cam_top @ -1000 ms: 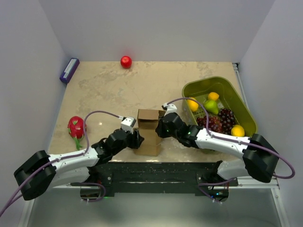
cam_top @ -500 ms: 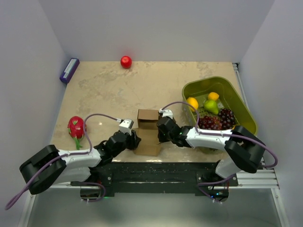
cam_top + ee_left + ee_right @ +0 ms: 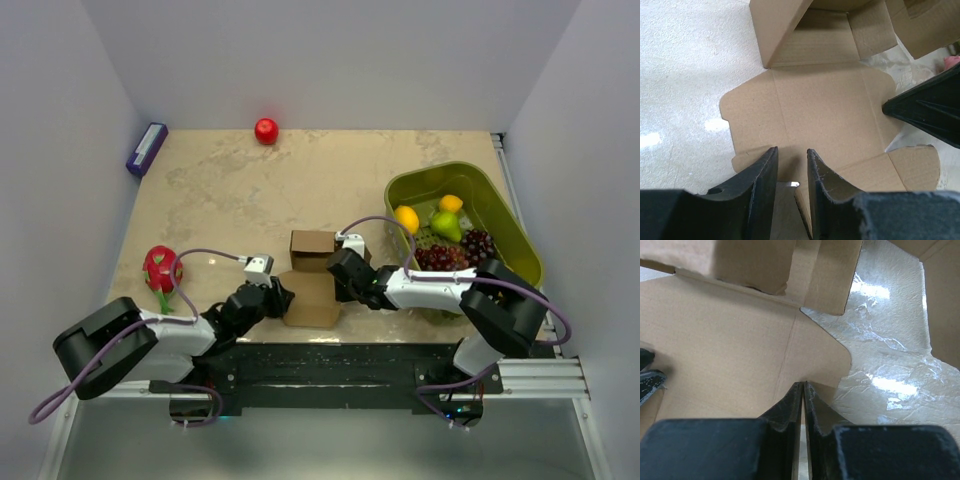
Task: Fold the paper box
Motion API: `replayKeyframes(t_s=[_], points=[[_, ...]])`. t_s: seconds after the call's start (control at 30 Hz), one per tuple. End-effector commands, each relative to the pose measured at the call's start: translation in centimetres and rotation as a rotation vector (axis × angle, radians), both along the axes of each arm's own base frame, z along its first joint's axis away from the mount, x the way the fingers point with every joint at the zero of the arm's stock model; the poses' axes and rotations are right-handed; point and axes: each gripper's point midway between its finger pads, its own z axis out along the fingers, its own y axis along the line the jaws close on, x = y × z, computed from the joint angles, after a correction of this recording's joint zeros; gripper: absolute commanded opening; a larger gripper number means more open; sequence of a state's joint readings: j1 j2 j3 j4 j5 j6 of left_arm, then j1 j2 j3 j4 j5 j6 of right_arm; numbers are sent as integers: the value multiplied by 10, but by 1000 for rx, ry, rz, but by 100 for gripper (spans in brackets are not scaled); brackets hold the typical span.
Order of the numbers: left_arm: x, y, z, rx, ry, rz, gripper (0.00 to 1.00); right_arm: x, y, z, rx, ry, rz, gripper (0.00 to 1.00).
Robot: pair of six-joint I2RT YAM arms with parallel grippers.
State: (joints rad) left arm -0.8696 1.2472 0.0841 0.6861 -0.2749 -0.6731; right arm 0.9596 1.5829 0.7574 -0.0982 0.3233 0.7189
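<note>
The paper box [image 3: 312,285] is brown cardboard near the table's front edge, its back part folded upright and its front panel lying flat. In the left wrist view the flat panel [image 3: 825,105] spreads ahead of my left gripper [image 3: 791,152]. Its jaws stand narrowly apart around a near flap's edge, with a gap still showing. My left gripper [image 3: 283,297] is at the box's left side and my right gripper [image 3: 338,285] at its right side. In the right wrist view my right gripper [image 3: 803,384] is shut over the edge of the box's rounded flap [image 3: 810,355].
A green basket [image 3: 450,168] with several fruits stands at the right. A red and green dragon fruit [image 3: 160,268] lies at the left, a red apple [image 3: 266,131] at the back and a purple box [image 3: 147,148] at the back left corner.
Both arms have dropped lower and drawn in toward the box's front panel. Both grippers have narrowed, the right one now shut and empty over the flap.
</note>
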Motion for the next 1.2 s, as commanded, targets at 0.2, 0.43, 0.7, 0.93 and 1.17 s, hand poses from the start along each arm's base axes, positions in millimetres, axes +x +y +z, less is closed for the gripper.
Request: replayKeyframes(t_s=[0.2,0.43,0.7,0.93,1.17], points=[[12,-9,34,43,-55,-34,38,4,-2,40,18,-38,-10,33],[24,-30,79,24,-160,-85,43,22,-3,70,107,-83,-54,47],[17,-56,63,-17,-150,-188,42,53,-26,56,124,-101,-152,43],[9,-57,25,12,-86,-206,36,65,-44,49,72,-120,-213,27],[-3,-42,-9,60,-12,-197,30,74,-60,31,15,-126,-263,19]])
